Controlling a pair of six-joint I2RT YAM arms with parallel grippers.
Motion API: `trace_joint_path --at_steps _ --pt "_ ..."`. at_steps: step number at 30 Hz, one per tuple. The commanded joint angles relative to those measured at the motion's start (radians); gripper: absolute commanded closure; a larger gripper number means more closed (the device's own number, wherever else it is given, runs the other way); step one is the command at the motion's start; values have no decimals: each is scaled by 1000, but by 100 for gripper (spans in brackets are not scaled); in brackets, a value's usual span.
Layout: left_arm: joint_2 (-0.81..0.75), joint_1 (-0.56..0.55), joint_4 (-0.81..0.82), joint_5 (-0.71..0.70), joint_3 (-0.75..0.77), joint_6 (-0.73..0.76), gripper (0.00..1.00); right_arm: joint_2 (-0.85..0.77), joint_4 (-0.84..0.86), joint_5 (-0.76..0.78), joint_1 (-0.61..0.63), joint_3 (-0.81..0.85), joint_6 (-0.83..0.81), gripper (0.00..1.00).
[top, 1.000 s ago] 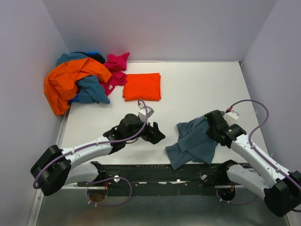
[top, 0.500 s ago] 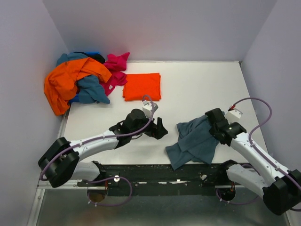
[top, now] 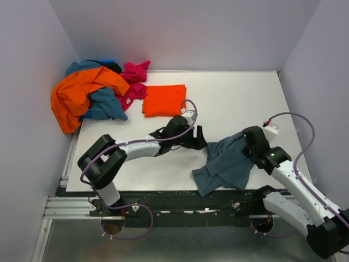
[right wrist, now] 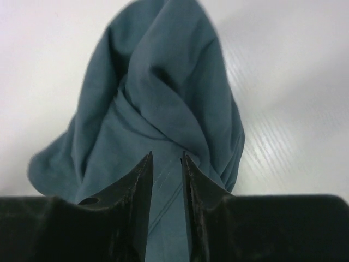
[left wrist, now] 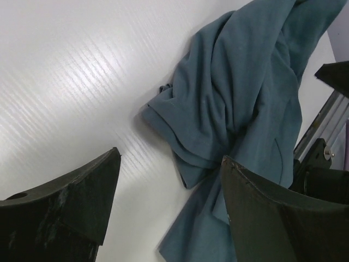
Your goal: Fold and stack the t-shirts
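The slate blue-grey t-shirt [top: 226, 164] lies crumpled at the near right of the table. It fills the left wrist view [left wrist: 240, 98] and the right wrist view [right wrist: 158, 93]. My right gripper [top: 249, 145] is slightly open above the shirt's upper right part, with nothing between its narrow jaws [right wrist: 166, 158]. My left gripper [top: 199, 139] is open wide at the shirt's left edge, low over the table, and holds nothing [left wrist: 170, 158]. A folded bright orange-red t-shirt [top: 164, 100] lies flat at the back centre-left.
A loose pile sits in the back left corner: an orange shirt [top: 79, 94], a teal shirt [top: 106, 105], a magenta shirt [top: 134, 81] and a bit of blue [top: 108, 61]. The black rail [top: 180, 199] runs along the table's near edge, just below the slate shirt.
My left arm has swung to the right, and its open gripper now sits at the slate shirt's left edge. The right gripper has shifted slightly up.
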Motion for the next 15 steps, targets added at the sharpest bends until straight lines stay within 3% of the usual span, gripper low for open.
trace_joint_path --at_steps 1,4,9,12,15 --pt "77 -5 34 77 60 -47 17 79 110 -124 -4 -50 -61 61" --pt "136 -7 14 84 103 -56 19 109 113 -108 -6 -59 -37 53" --pt "196 -5 36 121 128 -78 20 159 98 -69 -17 -70 21 50" --pt "211 -5 49 121 131 -75 20 197 82 -32 -21 -68 57 41" --pt "237 -5 43 117 149 -64 24 243 48 -21 -27 -52 98 40"
